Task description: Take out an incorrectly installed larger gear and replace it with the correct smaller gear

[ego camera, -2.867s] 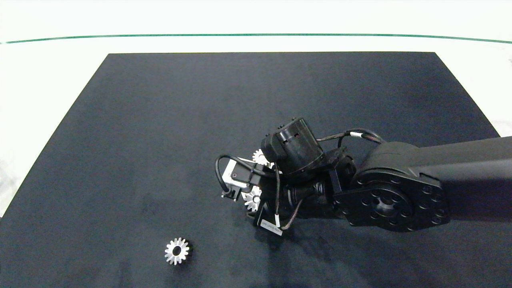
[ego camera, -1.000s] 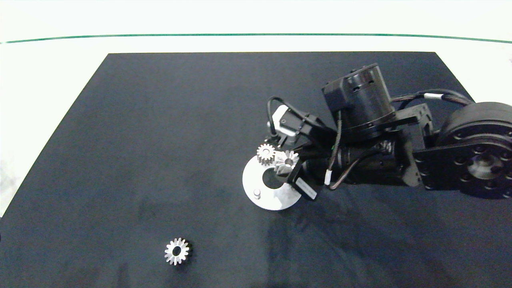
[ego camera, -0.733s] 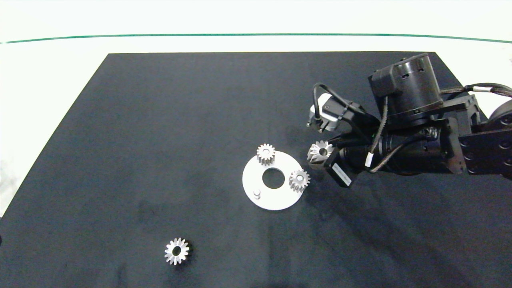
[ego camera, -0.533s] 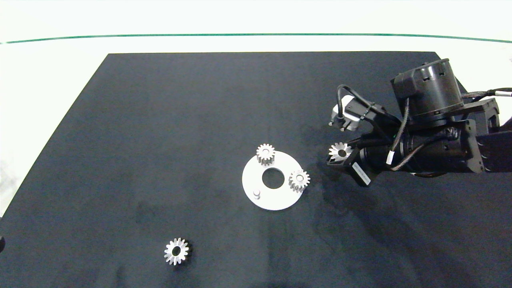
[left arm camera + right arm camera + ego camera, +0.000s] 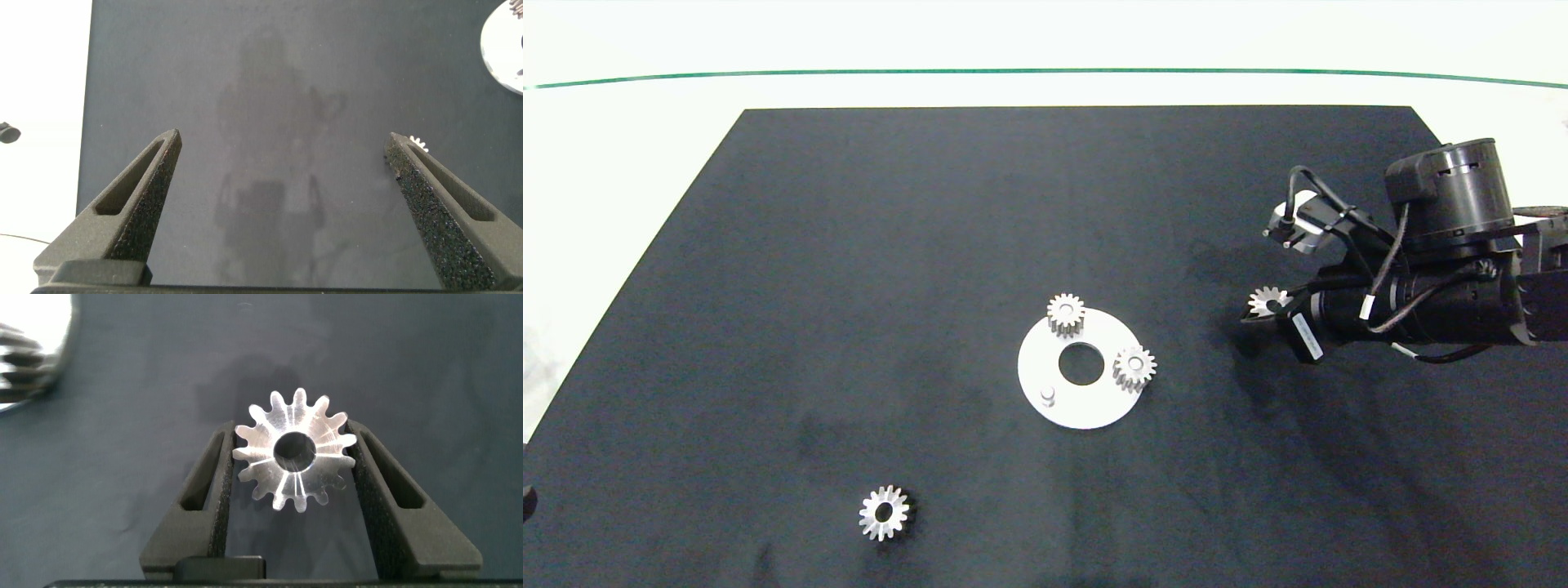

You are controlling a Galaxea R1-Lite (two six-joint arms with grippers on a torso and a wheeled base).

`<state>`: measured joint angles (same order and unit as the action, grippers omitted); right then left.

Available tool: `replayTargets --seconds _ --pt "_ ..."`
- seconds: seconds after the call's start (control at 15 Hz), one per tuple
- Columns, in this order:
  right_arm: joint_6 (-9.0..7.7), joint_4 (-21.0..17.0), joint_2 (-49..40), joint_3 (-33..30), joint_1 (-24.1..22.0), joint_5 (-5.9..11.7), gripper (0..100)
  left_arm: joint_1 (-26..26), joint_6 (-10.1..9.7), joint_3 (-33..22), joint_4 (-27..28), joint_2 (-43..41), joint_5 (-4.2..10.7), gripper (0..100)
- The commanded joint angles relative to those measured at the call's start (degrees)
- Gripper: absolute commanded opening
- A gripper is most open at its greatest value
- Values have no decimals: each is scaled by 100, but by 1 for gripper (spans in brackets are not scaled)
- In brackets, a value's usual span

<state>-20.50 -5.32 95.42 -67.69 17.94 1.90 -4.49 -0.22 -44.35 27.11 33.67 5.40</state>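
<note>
My right gripper (image 5: pixel 1262 309) hovers over the mat's right side, well to the right of the round plate (image 5: pixel 1094 408). It is shut on the larger gear (image 5: pixel 1267 300), a silver gear with long pointed teeth. In the right wrist view the gear (image 5: pixel 294 453) sits clamped between the fingers of the right gripper (image 5: pixel 292 431). The smaller gear (image 5: pixel 883 513), with a wide dark bore, lies flat near the mat's front left. In the left wrist view my left gripper (image 5: pixel 283 139) stands open above bare mat, with gear teeth (image 5: pixel 419 142) peeking beside one finger.
On the white plate stand two small stubby-toothed gears (image 5: pixel 1065 314) (image 5: pixel 1134 367) and a bare peg (image 5: pixel 1047 396), around a central hole. The black mat (image 5: pixel 849 245) lies on a white table, and its edge shows in the left wrist view.
My right gripper lifted the larger gear off the plate and carried it away to the right, uncovering the plate and the bare peg. The smaller gear has not moved.
</note>
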Motion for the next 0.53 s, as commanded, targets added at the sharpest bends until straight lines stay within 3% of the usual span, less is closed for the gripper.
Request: replayTargets --seconds 0.07,0.33,0.4,0.53 --pt "-15 215 74 301 -204 3 28 0 4 49 5 -1 14 100" --pt "-15 259 100 397 -204 -32 28 0 -4 93 5 -10 14 100" --pt "-15 277 100 389 -204 -32 100 9 4 93 5 -10 14 100" --pt "3 285 100 397 -204 -32 100 0 4 93 5 -10 22 100"
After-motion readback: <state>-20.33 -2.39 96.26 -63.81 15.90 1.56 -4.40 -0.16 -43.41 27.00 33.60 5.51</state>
